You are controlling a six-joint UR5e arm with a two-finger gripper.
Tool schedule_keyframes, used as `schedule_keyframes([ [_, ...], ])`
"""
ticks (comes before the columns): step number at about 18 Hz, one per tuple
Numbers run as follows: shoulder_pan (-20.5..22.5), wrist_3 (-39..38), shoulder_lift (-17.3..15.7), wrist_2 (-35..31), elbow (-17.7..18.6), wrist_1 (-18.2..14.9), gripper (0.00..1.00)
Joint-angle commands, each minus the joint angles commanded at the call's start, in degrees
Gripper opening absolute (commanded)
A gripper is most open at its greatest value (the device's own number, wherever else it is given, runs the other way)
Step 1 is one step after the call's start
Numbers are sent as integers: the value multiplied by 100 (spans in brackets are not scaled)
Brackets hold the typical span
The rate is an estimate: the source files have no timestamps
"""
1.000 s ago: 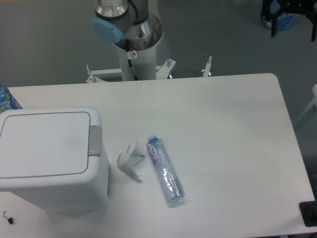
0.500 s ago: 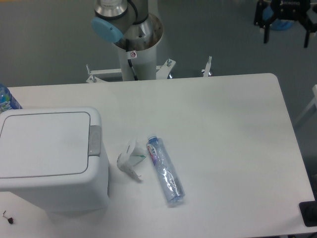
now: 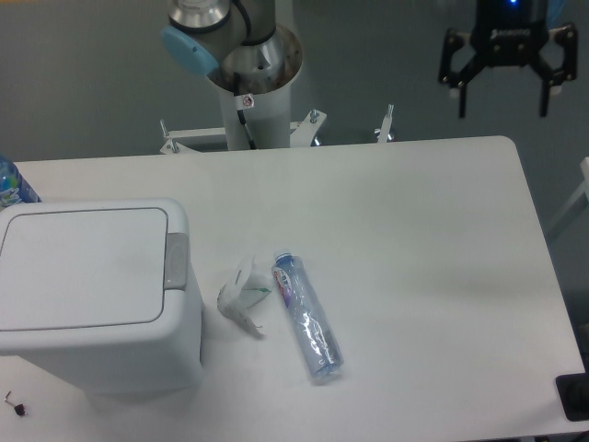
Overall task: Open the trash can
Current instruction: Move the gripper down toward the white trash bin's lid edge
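Note:
The trash can (image 3: 87, 285) is a large white boxy bin at the table's front left. Its flat lid (image 3: 83, 267) is closed, and a grey push-button tab (image 3: 177, 261) sits on its right rim. My gripper (image 3: 503, 104) is black and hangs high at the upper right, over the table's far right edge, far from the trash can. Its fingers (image 3: 463, 90) are spread apart and hold nothing.
A clear plastic bottle (image 3: 306, 316) lies on the table right of the trash can. A crumpled white paper scrap (image 3: 238, 293) lies between the two. A blue bottle top (image 3: 11, 184) shows at the left edge. The arm's base column (image 3: 250, 83) stands behind the table.
My gripper has moved left and down, from the top right corner towards the table's far right edge. Nothing on the table has moved.

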State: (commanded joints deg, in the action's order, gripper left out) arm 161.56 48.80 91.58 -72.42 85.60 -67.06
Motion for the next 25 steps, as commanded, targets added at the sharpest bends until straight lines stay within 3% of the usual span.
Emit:
schedule_keyframes([
  [6, -764, -1467, 35, 26, 114, 0, 100],
  [11, -1266, -2434, 18, 35, 272, 211, 100],
  [22, -2101, -3199, 272, 44, 264, 483, 100],
  [25, -2268, -3649, 369, 35, 264, 763, 100],
])
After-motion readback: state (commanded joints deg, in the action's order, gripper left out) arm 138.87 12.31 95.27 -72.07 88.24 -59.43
